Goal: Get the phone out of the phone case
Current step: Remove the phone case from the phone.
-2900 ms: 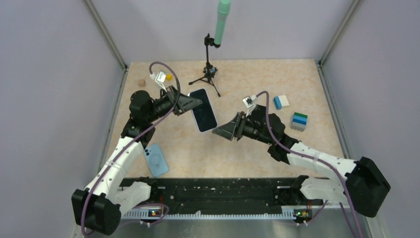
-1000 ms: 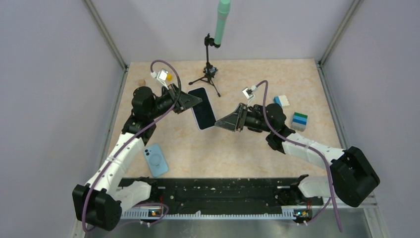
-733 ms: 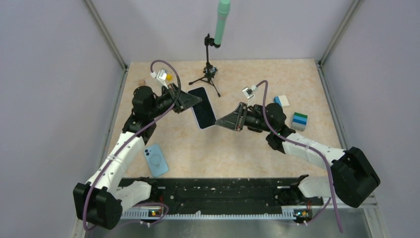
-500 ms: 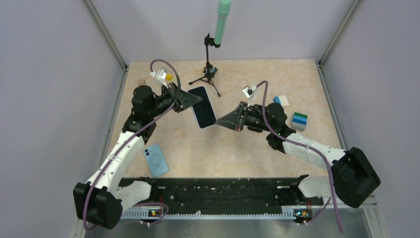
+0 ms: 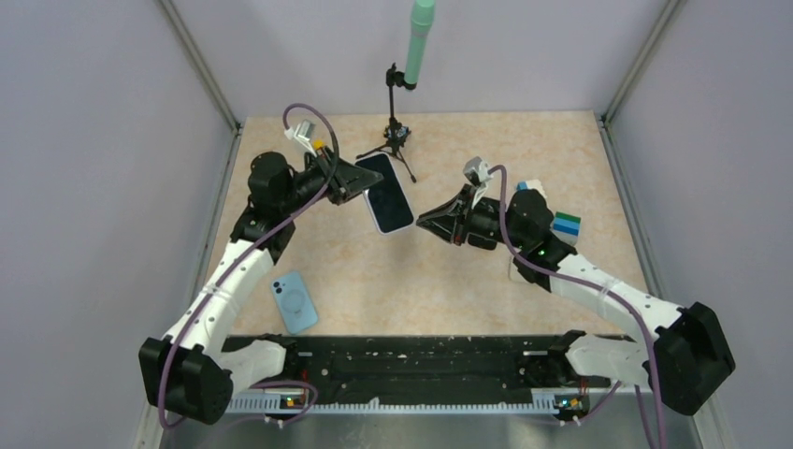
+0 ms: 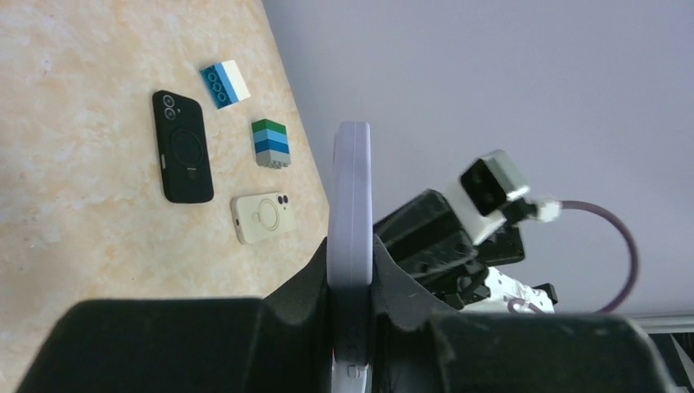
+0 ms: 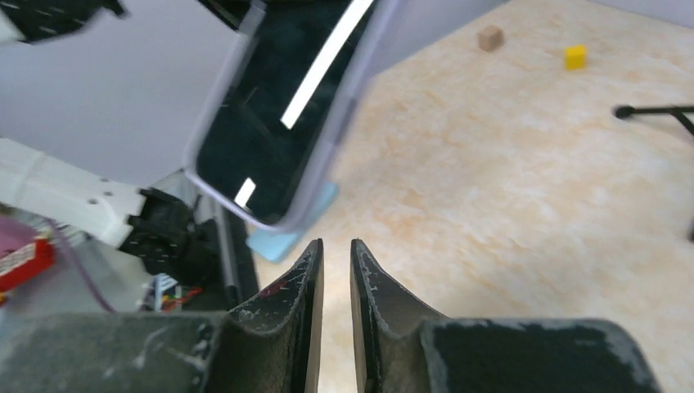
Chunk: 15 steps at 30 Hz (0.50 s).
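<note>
Phone (image 7: 274, 131) screen glossy, case (image 6: 350, 196) matt plastic, tabletop (image 5: 468, 281) smooth w/ stone-look speckle

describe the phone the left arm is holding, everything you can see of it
The phone is a slim slab with a dark glossy screen reflecting light bars, framed by a pale lilac case with rounded corners. The left gripper clamps one short end across its thickness, holding it tilted above the table, screen facing the overhead camera. The right gripper, barely open, sits just short of its free end without touching it.
</note>
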Available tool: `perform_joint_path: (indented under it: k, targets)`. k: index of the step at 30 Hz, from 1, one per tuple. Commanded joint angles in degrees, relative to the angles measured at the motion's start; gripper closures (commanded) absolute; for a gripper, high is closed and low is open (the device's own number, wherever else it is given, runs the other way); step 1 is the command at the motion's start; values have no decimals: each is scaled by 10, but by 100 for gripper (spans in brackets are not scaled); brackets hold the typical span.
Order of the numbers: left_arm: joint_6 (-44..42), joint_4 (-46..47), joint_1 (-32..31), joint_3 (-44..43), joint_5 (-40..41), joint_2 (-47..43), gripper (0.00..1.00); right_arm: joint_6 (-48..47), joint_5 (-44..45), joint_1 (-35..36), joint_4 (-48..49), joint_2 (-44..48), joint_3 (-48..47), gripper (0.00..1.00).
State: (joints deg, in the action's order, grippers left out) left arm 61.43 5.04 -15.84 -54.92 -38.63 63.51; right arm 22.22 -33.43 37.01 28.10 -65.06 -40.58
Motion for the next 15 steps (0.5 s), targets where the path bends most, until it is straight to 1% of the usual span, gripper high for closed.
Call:
perform_joint_path:
  k: [1, 7, 10, 13, 15]
  targets:
    - [39, 56, 0, -60, -30, -16, 100, -103, 84, -5, -112, 8, 0, 82]
    - [13, 50, 2, -65, -37, -13, 100, -92, 88, -5, -119, 31, 7, 74]
    - [-15, 41, 2, -69, -41, -17, 100, -44, 38, -5, -94, 46, 5, 61]
    - [-54, 13, 2, -80, -50, -18, 100, 18, -27, -5, -49, 54, 7, 43]
    - [-68, 9, 2, -85, -69, -17, 100, 61, -77, -5, 7, 56, 16, 39]
